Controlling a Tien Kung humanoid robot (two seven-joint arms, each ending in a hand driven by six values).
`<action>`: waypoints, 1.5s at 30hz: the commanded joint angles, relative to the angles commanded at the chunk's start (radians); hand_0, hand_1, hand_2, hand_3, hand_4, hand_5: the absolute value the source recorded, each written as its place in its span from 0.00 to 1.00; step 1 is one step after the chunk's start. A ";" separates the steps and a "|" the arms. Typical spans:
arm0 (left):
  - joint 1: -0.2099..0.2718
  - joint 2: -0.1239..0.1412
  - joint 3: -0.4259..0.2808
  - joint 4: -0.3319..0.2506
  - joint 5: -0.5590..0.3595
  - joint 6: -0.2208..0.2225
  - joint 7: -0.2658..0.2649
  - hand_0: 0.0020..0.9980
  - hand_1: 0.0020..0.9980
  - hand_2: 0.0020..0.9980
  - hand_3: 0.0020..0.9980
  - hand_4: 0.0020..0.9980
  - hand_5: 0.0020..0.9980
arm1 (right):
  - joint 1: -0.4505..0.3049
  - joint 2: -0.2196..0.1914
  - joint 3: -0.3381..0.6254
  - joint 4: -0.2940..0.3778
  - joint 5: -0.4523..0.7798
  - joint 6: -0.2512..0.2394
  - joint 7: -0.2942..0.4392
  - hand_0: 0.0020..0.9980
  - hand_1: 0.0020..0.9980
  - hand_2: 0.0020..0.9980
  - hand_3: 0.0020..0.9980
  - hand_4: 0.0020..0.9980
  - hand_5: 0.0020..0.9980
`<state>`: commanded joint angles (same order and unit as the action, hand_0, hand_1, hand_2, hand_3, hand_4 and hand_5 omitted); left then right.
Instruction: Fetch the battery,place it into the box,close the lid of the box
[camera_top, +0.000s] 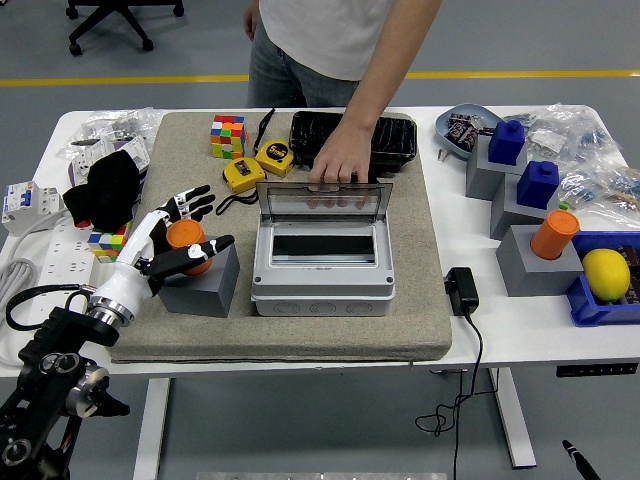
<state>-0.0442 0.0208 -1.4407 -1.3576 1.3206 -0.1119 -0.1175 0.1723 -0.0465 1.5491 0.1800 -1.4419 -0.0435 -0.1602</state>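
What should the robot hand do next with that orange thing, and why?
Probably curl the fingers shut. The left hand is around the orange battery with fingers spread, not gripping, and the battery sits upright in its grey block. The box is open, a person's hand on its lid.
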 joint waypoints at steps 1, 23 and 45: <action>-0.001 0.000 0.001 -0.001 0.003 0.018 -0.004 0.87 0.84 0.79 0.85 1.00 0.00 | 0.000 0.000 0.000 0.000 0.001 0.000 0.000 0.78 0.70 0.72 0.77 1.00 1.00; -0.006 0.009 0.065 -0.018 0.003 0.061 -0.021 0.79 0.80 0.72 0.79 1.00 0.00 | 0.004 -0.002 0.000 0.000 0.006 -0.001 0.001 0.78 0.70 0.72 0.77 1.00 1.00; -0.008 0.009 0.085 0.006 0.060 0.072 -0.004 0.81 0.85 0.80 0.83 1.00 0.00 | 0.004 -0.005 0.004 0.000 0.004 0.000 0.000 0.78 0.70 0.72 0.77 1.00 1.00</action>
<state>-0.0523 0.0297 -1.3552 -1.3518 1.3805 -0.0396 -0.1214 0.1758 -0.0511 1.5534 0.1800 -1.4374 -0.0432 -0.1602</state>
